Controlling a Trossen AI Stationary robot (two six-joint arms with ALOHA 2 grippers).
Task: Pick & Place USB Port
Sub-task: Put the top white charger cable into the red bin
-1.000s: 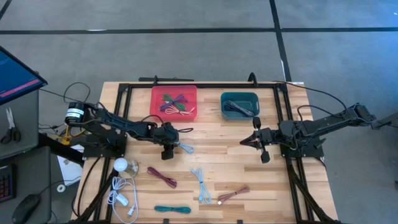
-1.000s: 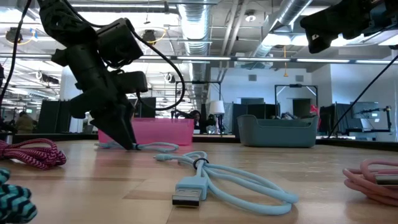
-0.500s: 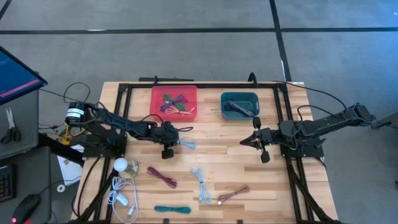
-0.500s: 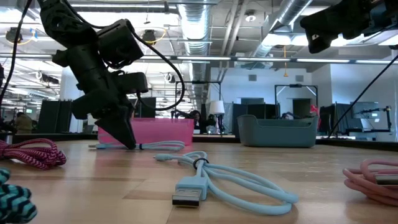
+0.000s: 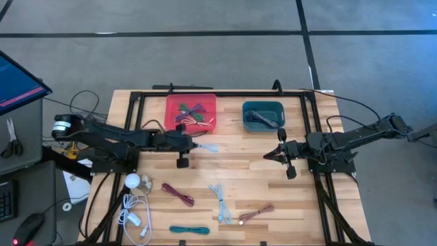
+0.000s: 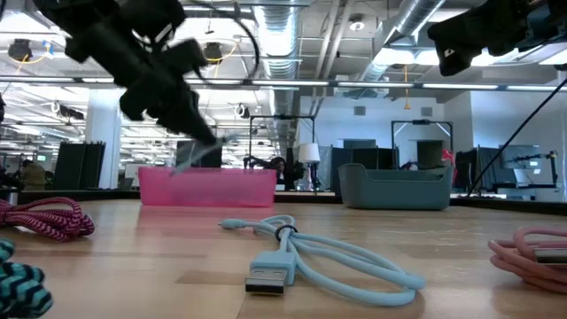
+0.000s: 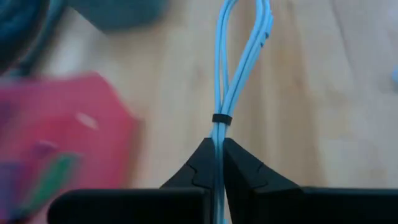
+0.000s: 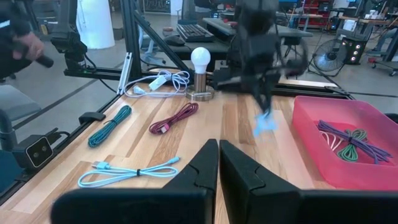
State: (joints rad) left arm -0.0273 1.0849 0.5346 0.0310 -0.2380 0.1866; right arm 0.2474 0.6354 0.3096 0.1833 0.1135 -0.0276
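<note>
A bundled light-blue USB cable [image 5: 208,147] is off the table, in front of the red tray [image 5: 190,113], with my left gripper [image 5: 196,146] shut on it. The left wrist view shows the cable's loops [image 7: 244,43] reaching past the fingertips, with a black tie [image 7: 219,118] around them. In the low view the gripper [image 6: 211,140] hangs well above the wood. My right gripper [image 5: 271,155] waits shut and holds nothing, right of centre, in front of the teal bin [image 5: 263,115]. My left gripper pinches the cable bundle between its two fingers just behind the black tie [image 7: 217,138]. The fingers point toward the table's right and lie along the bundle. The looped end sticks out beyond the fingertips, lifted clear of the table.
The red tray holds purple and green cables. On the near half of the table lie a maroon cable [image 5: 177,194], another light-blue one [image 5: 220,203], a pink one [image 5: 256,213], a teal one [image 5: 189,230], a white cable [image 5: 134,213] and a light bulb [image 5: 132,182].
My left gripper has shut on the light-blue cable where it lay on the table. It has then risen and gone toward the far edge, toward the red tray. The cable is now lifted clear of the wood.
</note>
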